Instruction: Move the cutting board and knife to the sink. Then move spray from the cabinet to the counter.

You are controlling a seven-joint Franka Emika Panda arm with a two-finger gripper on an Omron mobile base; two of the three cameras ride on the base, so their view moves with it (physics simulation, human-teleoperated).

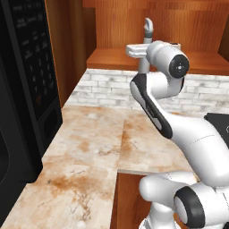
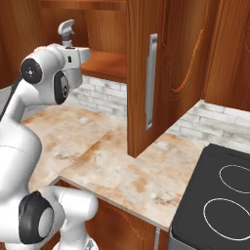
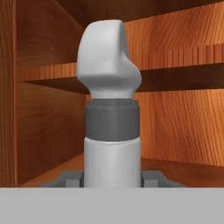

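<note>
The spray, a light grey bottle with a trigger head and a dark collar, stands upright inside the cabinet. My gripper is shut on the spray's body, with a dark fingertip pressed against each side. From the base, the nozzle head of the spray rises above my hand over the wooden shelf. The arm hides the bottle's base. Below lies the counter. The cutting board, knife and sink are out of view.
A black microwave stands close on the left. The cabinet's open door with its metal handle hangs right of the arm. A black stovetop lies at the right. A white brick backsplash runs under the shelf.
</note>
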